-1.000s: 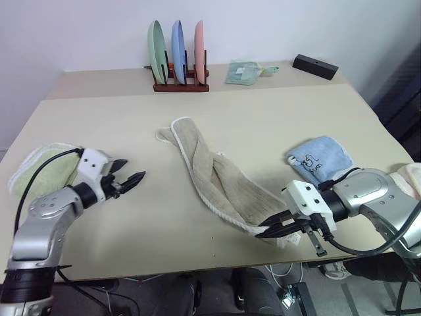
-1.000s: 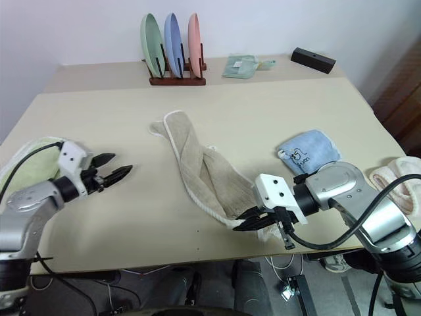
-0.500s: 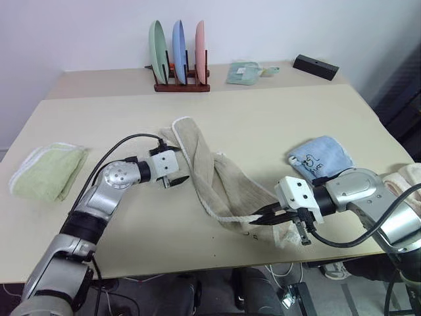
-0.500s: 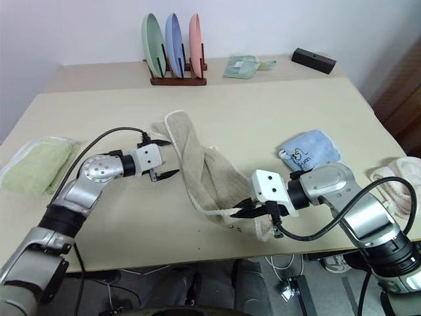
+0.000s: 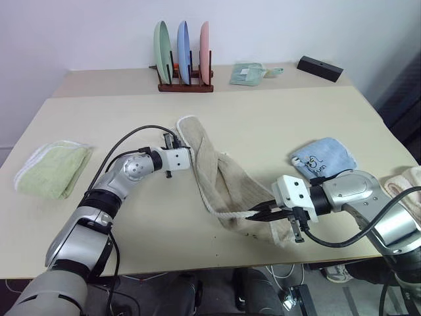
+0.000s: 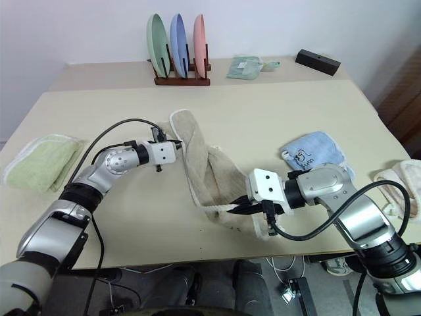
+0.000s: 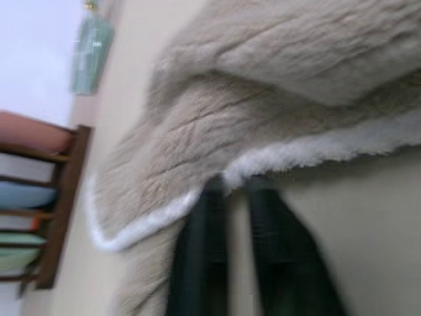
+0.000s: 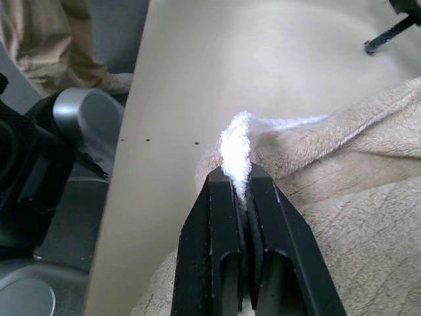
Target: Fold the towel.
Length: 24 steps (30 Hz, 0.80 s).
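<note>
Head stereo overhead; wrist close-ups.

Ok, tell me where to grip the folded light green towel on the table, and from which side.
Take the folded light green terry towel by its white-trimmed edge facing the table's near left side, coming in low from the left. It lies flat, so the stacked edge gives the most to pinch.

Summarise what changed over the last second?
The left gripper swung in from open table near the green towel to the beige towel and is closing beside its white edging. The towel's near end bunched slightly. The right gripper stayed shut on the near edge; blue cloth and plate rack unmoved.
</note>
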Available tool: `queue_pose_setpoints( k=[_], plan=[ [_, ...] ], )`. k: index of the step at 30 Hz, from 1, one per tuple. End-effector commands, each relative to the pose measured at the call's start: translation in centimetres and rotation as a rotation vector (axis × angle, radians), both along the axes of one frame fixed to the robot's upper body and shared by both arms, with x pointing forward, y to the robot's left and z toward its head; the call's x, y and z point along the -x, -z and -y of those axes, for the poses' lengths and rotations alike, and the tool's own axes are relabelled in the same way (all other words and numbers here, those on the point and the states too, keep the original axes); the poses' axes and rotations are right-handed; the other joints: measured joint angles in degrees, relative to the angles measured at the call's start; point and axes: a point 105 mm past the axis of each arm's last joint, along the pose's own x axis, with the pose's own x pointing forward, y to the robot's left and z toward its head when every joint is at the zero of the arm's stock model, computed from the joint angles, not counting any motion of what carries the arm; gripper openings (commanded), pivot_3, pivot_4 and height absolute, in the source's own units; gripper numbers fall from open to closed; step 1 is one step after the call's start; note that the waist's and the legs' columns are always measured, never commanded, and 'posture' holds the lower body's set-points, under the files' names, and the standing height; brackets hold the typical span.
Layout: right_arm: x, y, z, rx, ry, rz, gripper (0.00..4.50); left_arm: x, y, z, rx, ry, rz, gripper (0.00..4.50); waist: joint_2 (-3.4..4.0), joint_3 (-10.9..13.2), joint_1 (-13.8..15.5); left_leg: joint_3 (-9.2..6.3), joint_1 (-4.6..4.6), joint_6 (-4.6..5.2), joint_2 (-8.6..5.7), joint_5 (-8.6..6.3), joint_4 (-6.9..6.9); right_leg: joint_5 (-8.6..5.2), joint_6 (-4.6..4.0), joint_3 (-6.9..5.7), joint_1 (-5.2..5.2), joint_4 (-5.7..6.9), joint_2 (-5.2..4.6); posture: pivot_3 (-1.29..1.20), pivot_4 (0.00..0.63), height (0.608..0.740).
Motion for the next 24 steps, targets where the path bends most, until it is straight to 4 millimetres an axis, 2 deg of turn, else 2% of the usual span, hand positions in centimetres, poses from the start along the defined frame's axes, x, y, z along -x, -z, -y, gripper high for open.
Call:
queue_pose_setpoints(
  k=[1, 3, 9, 14, 17, 21, 24],
  plan=[
    [0.1, -0.7, -0.6, -0.012, -0.029, 0.035, 0.00, -0.1, 0.3, -1.6, 0.049, -0.073, -0.014, 0.07, 0.00, 0.00, -0.02, 0.00, 0.00, 0.00, 0.00, 0.00, 0.00, 0.00, 0.00, 0.00, 0.00, 0.00, 0.00, 0.00, 0.150, 0.733],
    [0.0, -0.9, -0.8, -0.015, -0.032, 0.042, 0.00, 0.2, -0.4, -2.2, 0.108, -0.083, -0.023, 0.07, 0.00, 0.00, -0.20, 0.00, 0.01, 0.00, 0.01, 0.00, 0.00, 0.00, 0.00, 0.00, -0.01, 0.02, 0.01, 0.00, 0.150, 0.733],
    [-0.1, -1.1, -0.7, -0.014, -0.029, 0.046, 0.00, 3.5, -2.9, -4.7, 0.243, -0.069, -0.047, 0.07, 0.01, 0.01, -1.41, -0.01, -0.07, 0.00, 0.04, 0.00, -0.04, 0.00, 0.00, 0.02, -0.11, 0.03, 0.01, 0.00, 0.150, 0.733],
    [-0.2, -1.0, -0.8, -0.016, -0.035, 0.043, 0.00, 6.0, -2.0, -5.9, 0.232, -0.088, -0.165, 0.07, 0.01, 0.01, -1.33, -0.04, -0.05, 0.04, 0.01, -0.02, -0.01, 0.00, 0.00, 0.04, -0.04, 0.01, -0.03, 0.00, 0.150, 0.733],
    [-0.4, -1.0, -1.1, -0.021, -0.049, 0.045, 0.00, 6.0, -2.0, -5.6, 0.229, -0.099, -0.192, 0.86, 0.00, 0.01, -1.30, -0.04, -0.04, 0.04, 0.01, -0.03, -0.01, 0.00, 0.00, 0.03, -0.04, 0.02, -0.01, 0.00, 0.150, 0.733],
    [-0.6, -1.1, -1.3, -0.025, -0.053, 0.049, 0.00, 5.9, -1.4, -4.3, 0.105, -0.039, -0.174, 2.69, 0.00, 0.01, -1.23, -0.03, -0.05, 0.04, 0.01, -0.03, -0.01, 0.00, 0.00, 0.00, -0.04, 0.01, -0.01, 0.00, 0.150, 0.733],
    [-0.7, -1.1, -1.4, -0.028, -0.054, 0.053, 0.00, 4.2, -1.0, -2.6, -0.004, 0.004, -0.115, 4.11, 0.00, 0.01, -1.09, -0.03, -0.05, 0.03, -0.01, -0.02, -0.01, 0.00, -0.01, -0.02, -0.02, 0.00, -0.03, 0.00, 0.150, 0.733]
  ],
)
